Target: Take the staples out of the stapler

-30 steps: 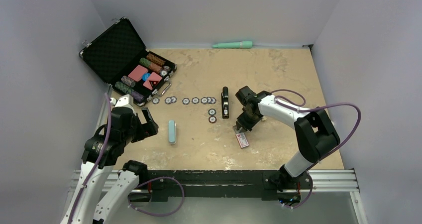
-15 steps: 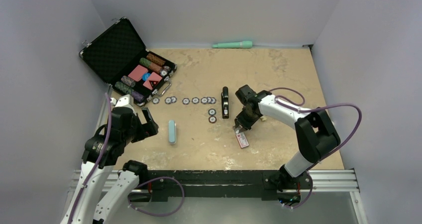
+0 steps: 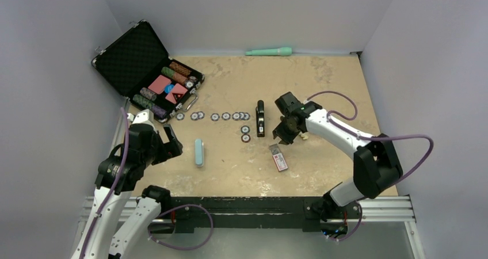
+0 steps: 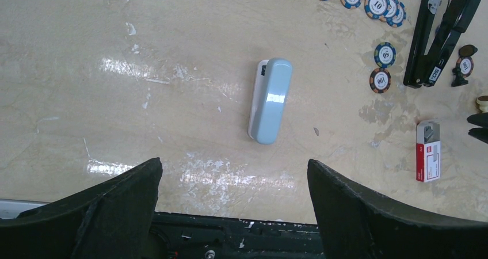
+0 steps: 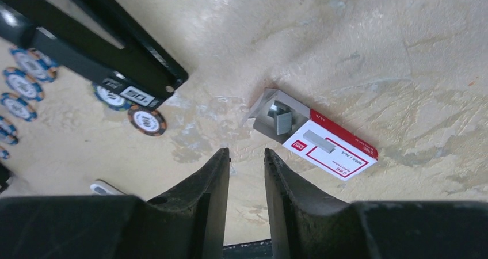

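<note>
Top external view checked first: found small slim black desk stapler (image 3: pixel 260 118) lying on tan table (image 3: pixel 322 92), just right of a loose row of round black-and-white poker chips (image 3: pixel 224 116). Placed right gripper (image 3: pixel 286 134) between stapler and small red-and-white flat box (image 3: pixel 279 157), apparently touching neither. Confirmed from right wrist: fingers (image 5: pixel 201 195) nearly together, slim gap, nothing held. Noted stapler opened, two black bars splayed. Spotted tiny short silvery-grey staple strip (image 5: pixel 281 121) at box's open end, apart from stapler. Logged left gripper (image 4: pixel 233 167) with fingers wide apart, empty, left of pale teal oblong bar (image 4: pixel 270 101). Judged unloading near done. Risks: clipping splayed stapler or chips on next move, given tight crowding; nudging box and spilling strip; cannot tell whether channel holds more staples.
</note>
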`<action>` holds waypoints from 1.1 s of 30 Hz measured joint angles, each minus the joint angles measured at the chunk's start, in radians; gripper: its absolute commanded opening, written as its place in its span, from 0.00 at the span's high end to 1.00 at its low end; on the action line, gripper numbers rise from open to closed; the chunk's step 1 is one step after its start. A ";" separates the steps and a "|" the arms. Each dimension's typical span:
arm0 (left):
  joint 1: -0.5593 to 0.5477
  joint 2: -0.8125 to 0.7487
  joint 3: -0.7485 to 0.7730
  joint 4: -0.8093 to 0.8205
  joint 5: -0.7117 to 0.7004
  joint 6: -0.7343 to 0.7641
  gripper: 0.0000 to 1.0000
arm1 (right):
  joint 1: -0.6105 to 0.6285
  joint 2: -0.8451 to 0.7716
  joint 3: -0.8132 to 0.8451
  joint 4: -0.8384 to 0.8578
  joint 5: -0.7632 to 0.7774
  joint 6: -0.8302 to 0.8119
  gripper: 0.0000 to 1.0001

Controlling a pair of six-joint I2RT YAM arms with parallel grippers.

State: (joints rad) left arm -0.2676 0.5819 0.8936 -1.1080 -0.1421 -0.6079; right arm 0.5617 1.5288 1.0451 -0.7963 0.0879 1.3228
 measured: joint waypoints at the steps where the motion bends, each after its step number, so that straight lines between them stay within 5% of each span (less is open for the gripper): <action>1: 0.000 0.000 0.000 0.000 0.000 0.000 0.00 | 0.000 -0.014 0.008 -0.003 0.012 -0.010 0.65; 7: 0.004 0.000 0.000 0.000 0.000 0.000 0.00 | 0.019 -0.121 0.022 -0.005 0.090 -0.079 0.57; 19: 0.004 0.007 -0.004 0.001 0.000 0.000 0.00 | 0.025 -0.065 -0.086 -0.022 0.204 -0.131 0.86; 33: 0.004 0.007 -0.004 0.000 0.000 0.000 0.00 | 0.036 0.159 -0.043 0.067 0.208 -0.223 0.92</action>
State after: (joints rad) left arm -0.2638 0.5888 0.8898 -1.1076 -0.1417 -0.6079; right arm 0.5976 1.6878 1.0016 -0.7292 0.2962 1.1000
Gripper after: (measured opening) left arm 0.997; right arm 0.083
